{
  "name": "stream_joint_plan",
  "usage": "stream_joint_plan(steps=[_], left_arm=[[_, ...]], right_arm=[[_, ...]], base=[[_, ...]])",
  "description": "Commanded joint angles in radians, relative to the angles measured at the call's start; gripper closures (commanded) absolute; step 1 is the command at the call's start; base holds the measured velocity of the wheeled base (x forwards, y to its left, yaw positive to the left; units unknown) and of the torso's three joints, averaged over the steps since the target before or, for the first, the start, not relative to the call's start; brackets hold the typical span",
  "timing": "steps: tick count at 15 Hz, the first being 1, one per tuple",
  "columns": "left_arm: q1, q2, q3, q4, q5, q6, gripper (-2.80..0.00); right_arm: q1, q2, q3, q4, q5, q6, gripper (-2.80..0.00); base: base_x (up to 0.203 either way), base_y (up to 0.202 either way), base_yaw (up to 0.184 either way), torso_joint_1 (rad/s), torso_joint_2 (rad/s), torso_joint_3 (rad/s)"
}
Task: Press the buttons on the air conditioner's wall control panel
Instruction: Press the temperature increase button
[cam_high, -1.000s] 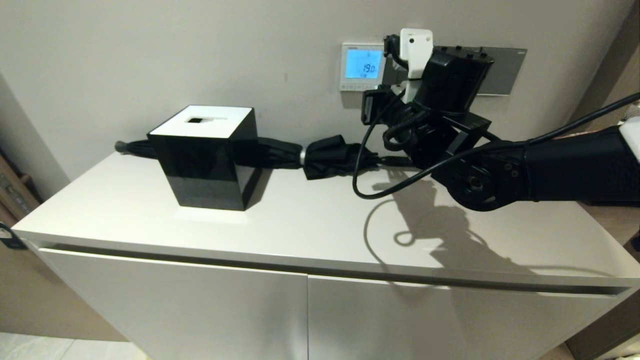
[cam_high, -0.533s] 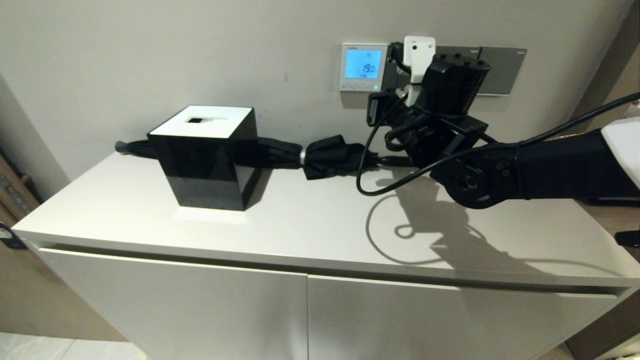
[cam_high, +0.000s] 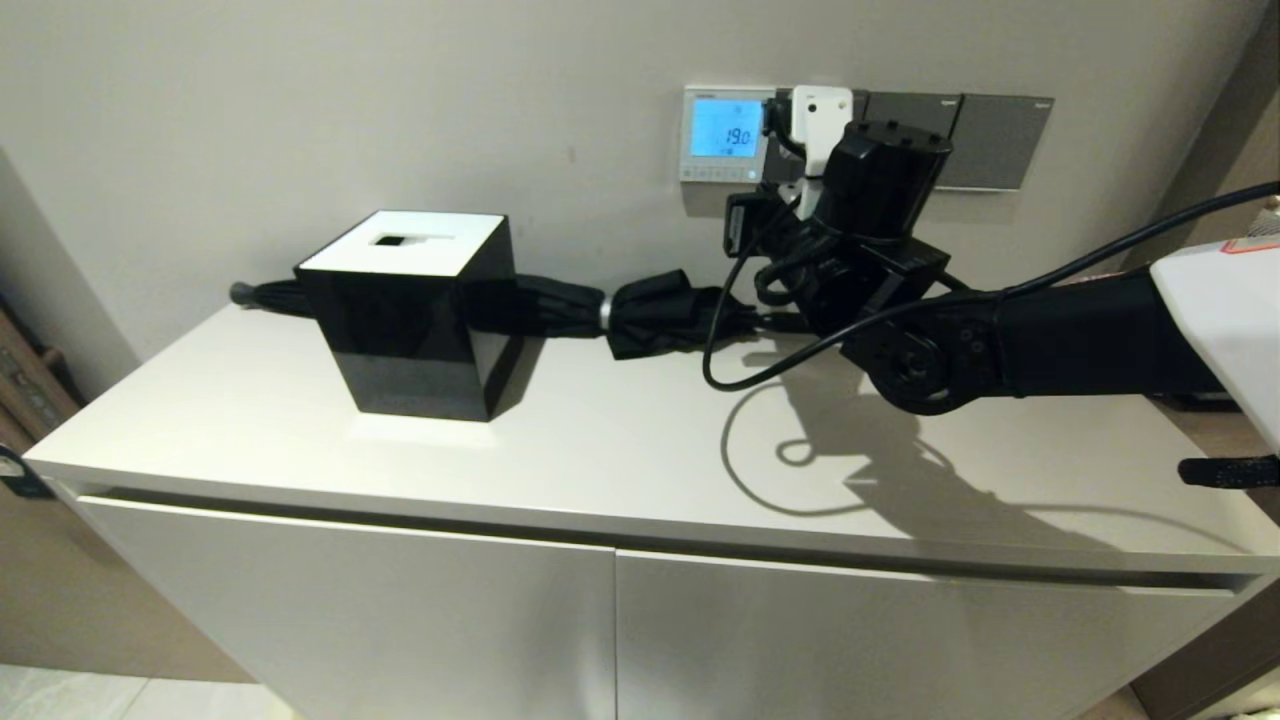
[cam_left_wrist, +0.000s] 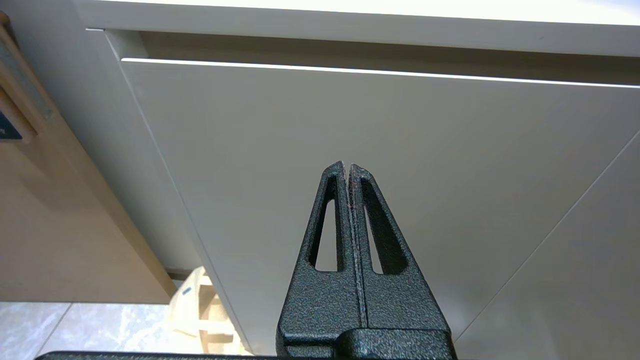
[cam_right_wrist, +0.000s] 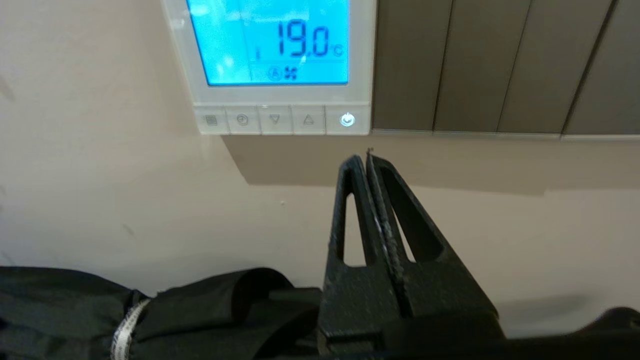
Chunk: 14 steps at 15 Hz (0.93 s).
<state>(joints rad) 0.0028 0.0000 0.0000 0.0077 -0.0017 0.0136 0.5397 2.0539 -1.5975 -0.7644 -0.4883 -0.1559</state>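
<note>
The air conditioner's wall control panel is a small white-framed square on the wall, its screen lit light blue and reading 19.0. In the right wrist view the panel has the buttons in a row along its bottom edge, and the end one shows a lit power sign. My right gripper is shut and empty. Its tips sit just below the power button, apart from the panel. My right arm reaches to the wall beside the panel. My left gripper is shut and empty, parked low before the cabinet door.
Dark grey switch plates adjoin the panel and also show in the right wrist view. A folded black umbrella lies along the wall under the panel. A black tissue box stands on the white cabinet top. A cable loops off my right wrist.
My right arm has moved down and slightly left along the wall, so the wrist now sits lower beside the panel. The screen still reads 19.0.
</note>
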Motion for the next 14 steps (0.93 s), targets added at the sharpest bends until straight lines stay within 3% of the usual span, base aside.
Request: stream_joint_plan(steps=[1,14], left_arm=[[0.0,0.0,0.0,0.0,0.0,0.0,0.0],[0.0,0.0,0.0,0.0,0.0,0.0,0.0]], right_arm=[[0.0,0.021,-0.017,-0.013,-0.003,-0.002,0.0],[0.002,0.074,-0.112,-0.025,0.005,-0.004,0.0]], base=[[0.0,0.0,0.0,0.0,0.0,0.0],[0.0,0.0,0.0,0.0,0.0,0.0]])
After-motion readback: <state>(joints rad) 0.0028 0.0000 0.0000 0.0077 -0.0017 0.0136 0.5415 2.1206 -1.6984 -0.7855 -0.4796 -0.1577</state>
